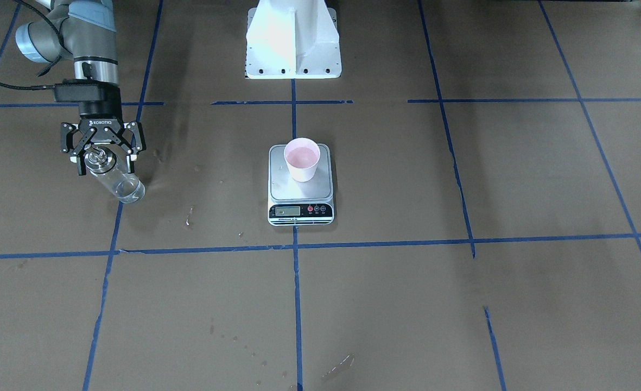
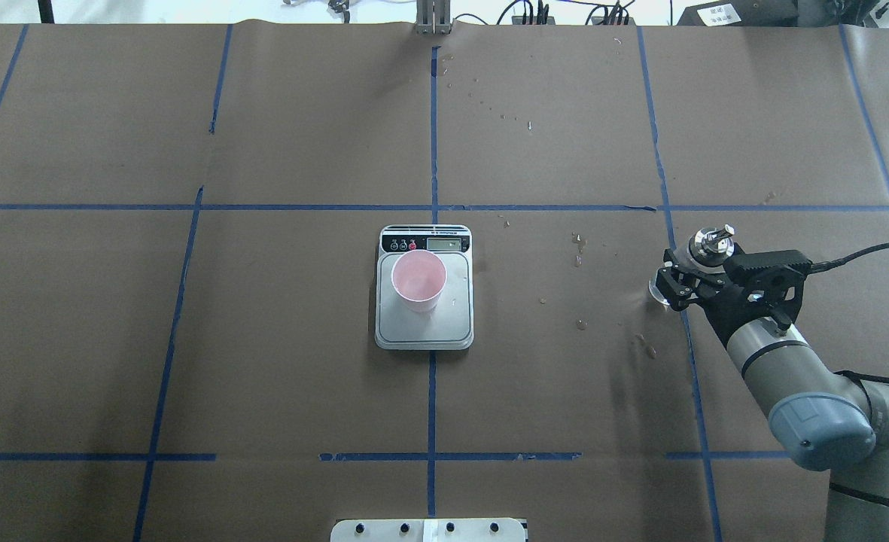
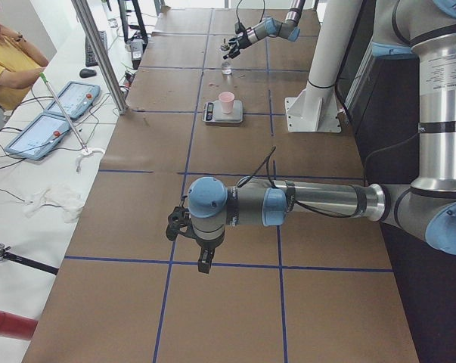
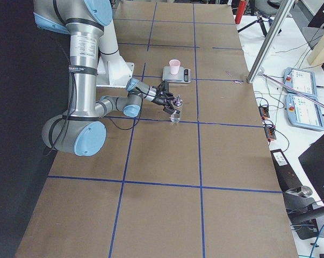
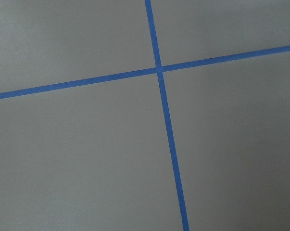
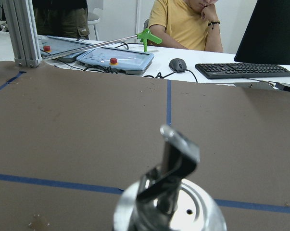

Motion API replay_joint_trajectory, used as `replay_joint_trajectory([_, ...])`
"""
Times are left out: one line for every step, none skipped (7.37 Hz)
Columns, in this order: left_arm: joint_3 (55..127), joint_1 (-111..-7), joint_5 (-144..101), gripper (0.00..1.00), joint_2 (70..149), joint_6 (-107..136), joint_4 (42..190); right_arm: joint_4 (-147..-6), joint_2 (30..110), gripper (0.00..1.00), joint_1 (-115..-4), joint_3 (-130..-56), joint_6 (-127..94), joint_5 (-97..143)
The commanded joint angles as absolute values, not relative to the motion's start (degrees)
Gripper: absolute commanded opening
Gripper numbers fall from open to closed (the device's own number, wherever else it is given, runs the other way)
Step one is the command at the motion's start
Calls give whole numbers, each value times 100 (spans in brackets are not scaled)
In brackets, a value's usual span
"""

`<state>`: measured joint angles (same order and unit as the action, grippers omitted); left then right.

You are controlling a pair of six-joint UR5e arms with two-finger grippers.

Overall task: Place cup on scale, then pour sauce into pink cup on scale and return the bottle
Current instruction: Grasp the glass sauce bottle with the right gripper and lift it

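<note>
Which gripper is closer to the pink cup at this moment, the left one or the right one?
Right. The right gripper is at the bottle, on the cup's right side. The left gripper hangs farther off, toward the table's left end.

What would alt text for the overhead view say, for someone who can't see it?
A pink cup stands on a steel kitchen scale at the centre of a brown table crossed by blue tape lines. At right, the right arm's fingers flank a clear bottle.
</note>
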<state>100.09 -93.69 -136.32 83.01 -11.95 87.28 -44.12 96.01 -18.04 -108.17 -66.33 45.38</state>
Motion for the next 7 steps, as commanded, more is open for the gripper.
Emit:
replay_joint_trajectory([10002,-9369,-13623,100,8297,-1195,8728,-4403,9537,62,-1819,-10811,-6618,4535])
replay_joint_trajectory([10002,-9369,-13632,100,8297,-1195,8728,-4403,9475,22,-1819,-10811,-6618,4526])
replay_joint_trajectory([10002,-9369,-13632,100,8297,-1195,8728,-4395,9475,0,-1828,-10811,-6618,4483])
replay_joint_trajectory([10002,-9369,-13632,100,8297,-1195,8728,-4395,9466,0,-1819,-10837,-6609,4369])
replay_joint_trajectory([10002,-9369,-13632,100,8297,-1195,8728,-4395,9457,0,-1845,-10950,-6505,4351])
replay_joint_trajectory([10011,-9369,-13632,100,8297,-1187,8728,-4421,9457,0,-1933,-11125,-6043,4298])
replay_joint_trajectory([10011,-9369,-13632,100,8297,-1187,8728,-4430,9457,0,-2029,-11231,-5342,4350])
